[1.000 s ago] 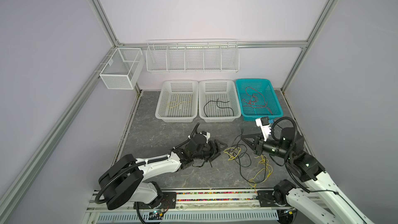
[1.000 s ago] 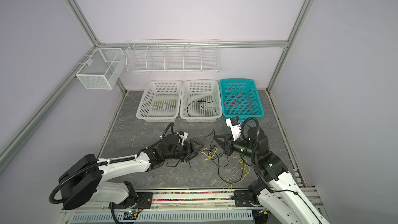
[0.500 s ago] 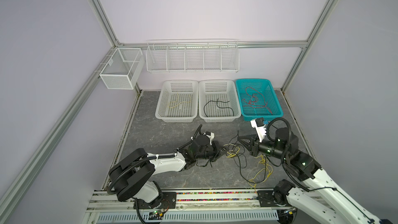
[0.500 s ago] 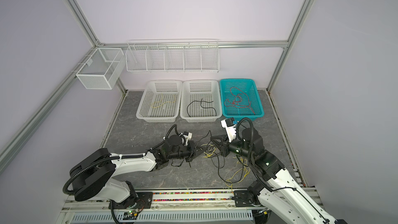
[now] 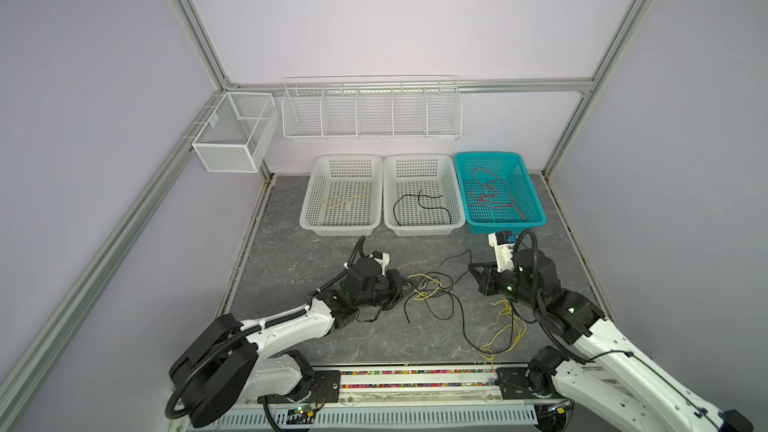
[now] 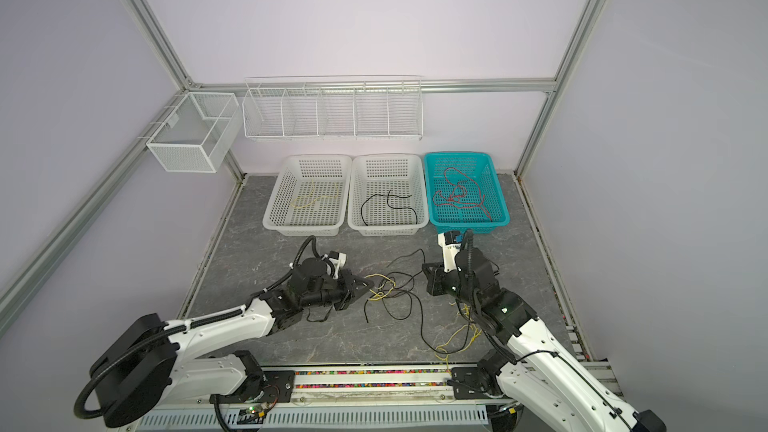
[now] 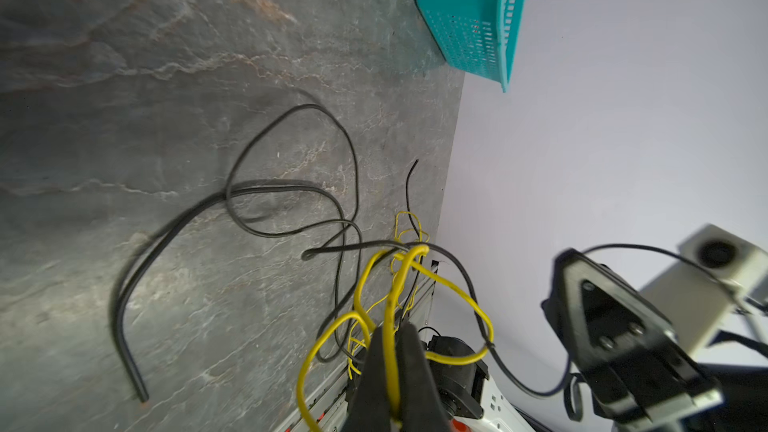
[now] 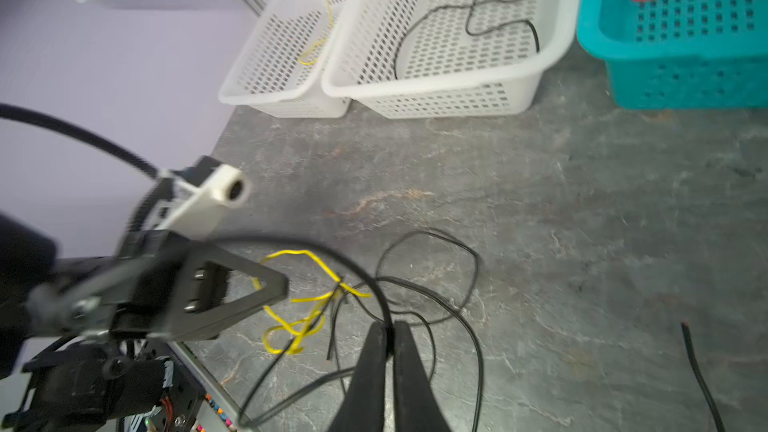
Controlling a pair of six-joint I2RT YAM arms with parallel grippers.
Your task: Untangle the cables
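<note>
In both top views the loose cables (image 5: 432, 295) (image 6: 392, 290) lie tangled on the grey table (image 5: 291, 268) in the lower middle of the frame, black and yellow strands crossing between the two arms; more yellow strands (image 5: 505, 326) trail toward the lower right. The left claw (image 7: 390, 332) is closed tight on a yellow cable (image 7: 415, 255), which loops up out of its tips; in a top view it sits low at the left edge of the tangle (image 5: 409, 286). The right claw (image 8: 388, 332) is narrow, with a black cable (image 8: 380, 297) caught between its tips; it sits at the tangle's right edge (image 5: 473, 274). Across the upper middle stand three baskets side by side: a white basket (image 5: 347, 157) holding a yellow strand, a middle basket (image 5: 417, 157) holding a black strand, and a teal basket (image 5: 486, 155) holding red strands (image 5: 488, 195).
</note>
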